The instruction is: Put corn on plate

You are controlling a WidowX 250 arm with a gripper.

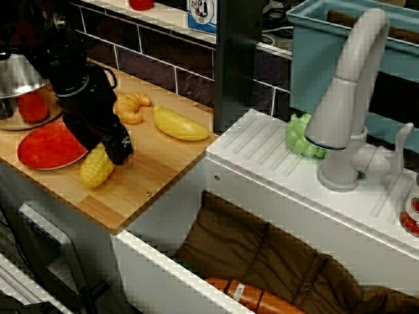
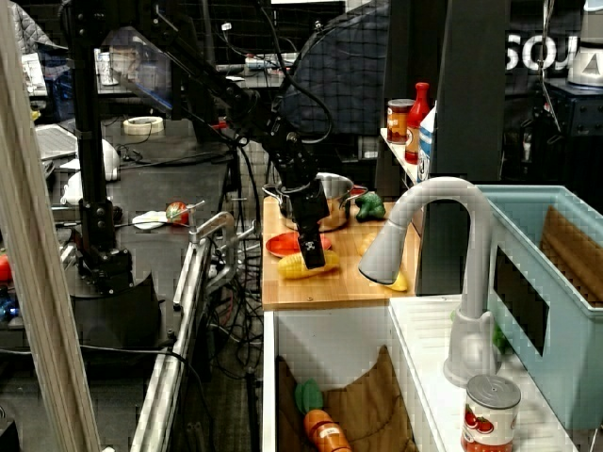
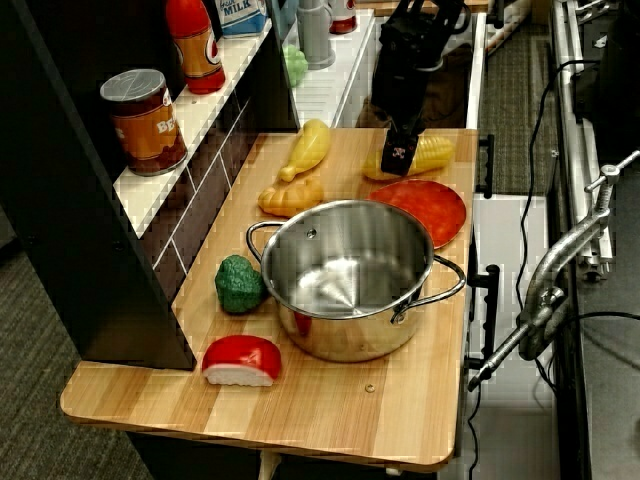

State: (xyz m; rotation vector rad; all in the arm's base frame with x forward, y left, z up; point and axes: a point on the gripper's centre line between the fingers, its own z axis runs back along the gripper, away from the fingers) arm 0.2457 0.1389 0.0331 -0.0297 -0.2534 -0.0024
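Toy kitchen set in a lab: wooden counter (image 3: pixel 330 420) with a dark tiled back wall, a white sink unit at one end. I take "near" from the view along the counter.

Nearest me on the board: a red-and-white wedge (image 3: pixel 242 360), then a green broccoli piece (image 3: pixel 238 284) beside the steel pot (image 3: pixel 350 275). Past the pot, the red plate (image 3: pixel 425 207) lies at the right edge of the board, bare as far as I see. Left of it sit the orange croissant (image 3: pixel 290 197) and the smooth yellow fruit (image 3: pixel 306 148).

Farthest on the board: the corn (image 3: pixel 428 155), lying flat on the wood just beyond the plate's far rim, close to it but not on it. My gripper (image 3: pixel 398 158) is down at the corn's left end, black fingers over the cob. From the other side view the fingers (image 1: pixel 116 145) cover the cob's upper end (image 1: pixel 96 166). I cannot tell whether the jaws are closed on it or only straddling it.

Step in hand, as I judge it: securing the corn before the short carry. To do it well I'd want the fingers across the cob's width, not pinching the tip, since a bumpy rounded toy may roll or pivot. Lift only enough to clear the rim, travel toward the plate's centre, set it down flat. Watch the pot's handle nearby.
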